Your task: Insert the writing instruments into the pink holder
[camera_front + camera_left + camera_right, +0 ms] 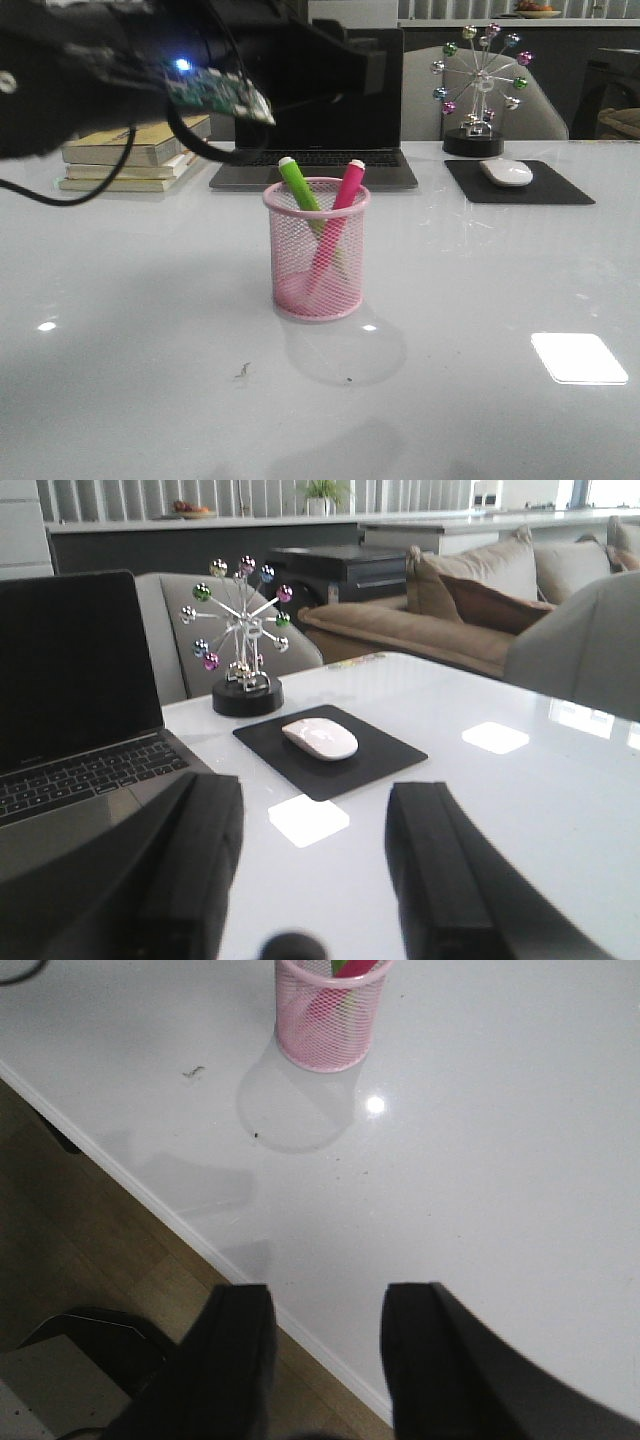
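The pink holder stands upright mid-table. Both writing instruments lean inside it, the green one to the left and the magenta one to the right, their white tips above the rim. My left arm crosses high at the back left, well above the holder. Its gripper is open and empty, facing the mouse and laptop. My right gripper is open and empty too, hanging over the table's near edge. The holder is far beyond it.
Behind the holder sits a laptop, with stacked books to the left. A white mouse lies on a black pad at the back right, by a ball-wheel desk toy. The table's near edge borders wood floor.
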Available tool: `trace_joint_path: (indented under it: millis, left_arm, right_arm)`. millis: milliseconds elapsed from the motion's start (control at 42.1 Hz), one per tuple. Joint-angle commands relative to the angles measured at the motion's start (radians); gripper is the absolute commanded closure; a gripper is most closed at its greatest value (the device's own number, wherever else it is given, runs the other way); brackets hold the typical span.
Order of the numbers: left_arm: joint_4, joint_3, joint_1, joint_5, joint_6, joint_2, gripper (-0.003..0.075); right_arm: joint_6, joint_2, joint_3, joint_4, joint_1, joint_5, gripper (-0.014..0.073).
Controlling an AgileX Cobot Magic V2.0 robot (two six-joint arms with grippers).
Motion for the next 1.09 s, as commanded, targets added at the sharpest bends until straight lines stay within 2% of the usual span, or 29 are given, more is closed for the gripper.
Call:
trace_joint_path:
  millis: [0, 166, 214, 309, 760, 879, 1069]
  left_arm:
    - [-0.002, -0.032, 0.001, 0.162, 0.029, -0.159, 0.0315]
    - [-0.001, -0.072, 0.001, 0.697, 0.032, -0.352, 0.0316]
    - [-0.001, -0.079, 0.001, 0.818, 0.032, -0.407, 0.0316]
    - [-0.001, -0.081, 0.001, 0.974, 0.032, -0.512, 0.0316]
    - [0.027, -0.075, 0.001, 1.591, 0.032, -0.910, 0.0316]
    - [0.027, -0.047, 0.001, 1.672, 0.020, -1.000, 0.0316]
    - [0.032, 0.050, 0.001, 1.687, 0.018, -1.132, 0.0316]
  right_arm:
    - [0.000, -0.004, -0.027, -0.008, -0.002, -0.058, 0.0211]
    - [0.000, -0.004, -0.027, -0.008, -0.002, -0.058, 0.0211]
    - [0.000, -0.004, -0.027, -0.008, -0.002, -0.058, 0.0211]
    - [0.000, -0.004, -0.027, -0.008, -0.002, -0.058, 0.0211]
    - [0.000, -0.004, -0.027, -0.008, -0.002, -0.061, 0.0211]
    - [0.000, -0.004, -0.027, -0.008, -0.002, -0.066, 0.0211]
    - [0.000, -0.004, -0.027, -0.008, -0.002, -0.063, 0.0211]
